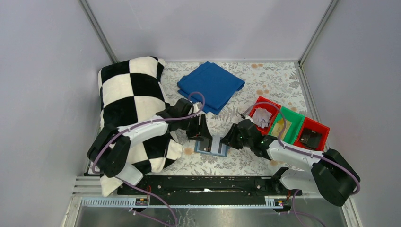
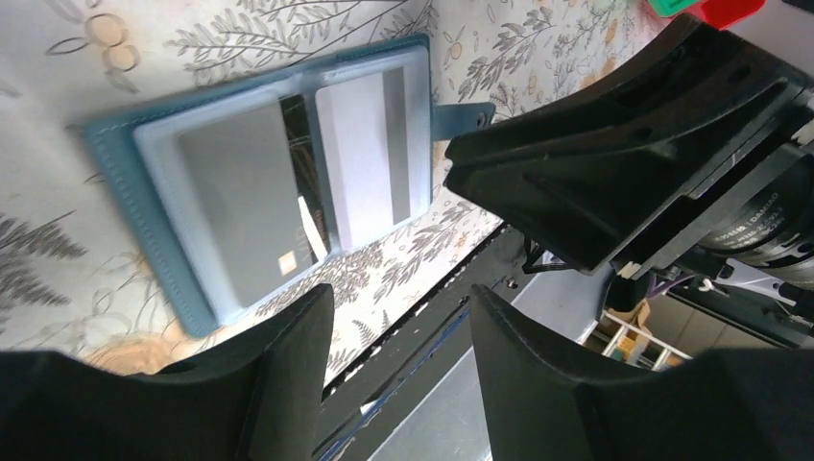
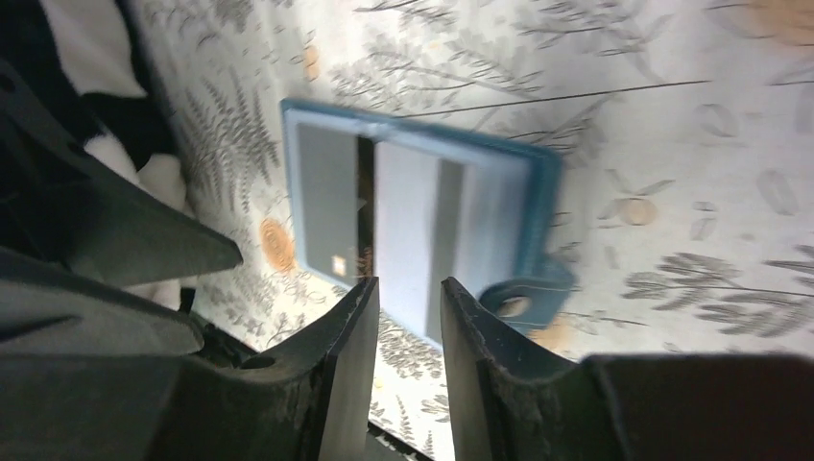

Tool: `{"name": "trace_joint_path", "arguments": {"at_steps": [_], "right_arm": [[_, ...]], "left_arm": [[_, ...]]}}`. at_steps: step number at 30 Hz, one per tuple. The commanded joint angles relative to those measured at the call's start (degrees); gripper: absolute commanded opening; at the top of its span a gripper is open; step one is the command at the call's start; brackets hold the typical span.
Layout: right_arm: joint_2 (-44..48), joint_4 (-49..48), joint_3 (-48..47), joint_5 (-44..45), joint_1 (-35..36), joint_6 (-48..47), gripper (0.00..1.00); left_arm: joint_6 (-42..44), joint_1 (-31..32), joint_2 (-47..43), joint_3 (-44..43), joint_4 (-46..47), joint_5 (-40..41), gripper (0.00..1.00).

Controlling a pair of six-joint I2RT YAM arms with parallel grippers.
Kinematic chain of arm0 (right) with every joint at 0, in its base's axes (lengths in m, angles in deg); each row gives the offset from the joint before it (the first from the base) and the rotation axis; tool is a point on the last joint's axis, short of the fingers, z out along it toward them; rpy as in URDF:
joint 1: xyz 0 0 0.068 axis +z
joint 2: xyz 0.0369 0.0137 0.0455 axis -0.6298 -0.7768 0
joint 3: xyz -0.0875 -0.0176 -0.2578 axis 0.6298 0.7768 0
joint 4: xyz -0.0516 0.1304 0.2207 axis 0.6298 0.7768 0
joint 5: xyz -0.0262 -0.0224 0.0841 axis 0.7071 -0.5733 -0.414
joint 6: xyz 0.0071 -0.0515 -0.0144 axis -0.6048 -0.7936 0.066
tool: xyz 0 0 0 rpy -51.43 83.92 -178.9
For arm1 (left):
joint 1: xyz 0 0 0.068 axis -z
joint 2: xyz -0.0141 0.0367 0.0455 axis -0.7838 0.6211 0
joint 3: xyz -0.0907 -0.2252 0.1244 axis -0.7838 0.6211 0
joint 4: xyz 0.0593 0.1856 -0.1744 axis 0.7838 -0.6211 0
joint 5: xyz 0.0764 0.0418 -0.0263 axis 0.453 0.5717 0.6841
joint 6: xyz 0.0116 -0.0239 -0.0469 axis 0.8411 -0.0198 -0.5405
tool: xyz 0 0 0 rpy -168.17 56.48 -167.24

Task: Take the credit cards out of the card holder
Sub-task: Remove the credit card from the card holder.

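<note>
The card holder [image 1: 212, 145] is lying open and flat on the floral tablecloth [image 1: 265, 85], close to the near edge and between the two arms, with its snap tab [image 2: 461, 120] sticking out on the right side. The task is looking barely begun. Both wrist views are showing two credit cards sitting inside the clear sleeves: a grey card [image 2: 245, 206] on the left page and a whitish card with a grey stripe [image 2: 360, 158] on the right page, neither one poking past its sleeve as far as I can tell. The left gripper [image 1: 201, 132] is hovering at the holder's left edge with its fingers spread wide and nothing between them. The right gripper [image 1: 231, 137] is hanging over the right edge with only a narrow gap between its fingers, also gripping nothing, and is not touching a card. To the right, a red bin [image 1: 262, 116] and a green bin [image 1: 286, 125] are holding pale and yellowish items, but I cannot tell whether any of these are cards. What is remaining, then, is at least pinning the holder down and sliding both visible cards out of their sleeves.
</note>
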Motion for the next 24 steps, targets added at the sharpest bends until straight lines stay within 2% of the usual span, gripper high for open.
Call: {"name": "trace_joint_path", "arguments": {"at_steps": [1, 12, 24], "right_arm": [[2.4, 3.8, 1.0, 1.1, -3.0, -1.8, 0.37], [-3.0, -0.8, -1.8, -4.2, -3.0, -2.1, 0.33], [-7.1, -3.5, -1.7, -5.8, -3.0, -1.8, 0.32]], "left_arm": [[-3.3, 1.9, 3.3, 0.4, 8.9, -4.2, 0.58], [-6.0, 2.1, 9.7, 3.7, 16.0, -1.6, 0.52], [-4.0, 2.1, 11.6, 3.5, 14.5, -1.0, 0.52]]}}
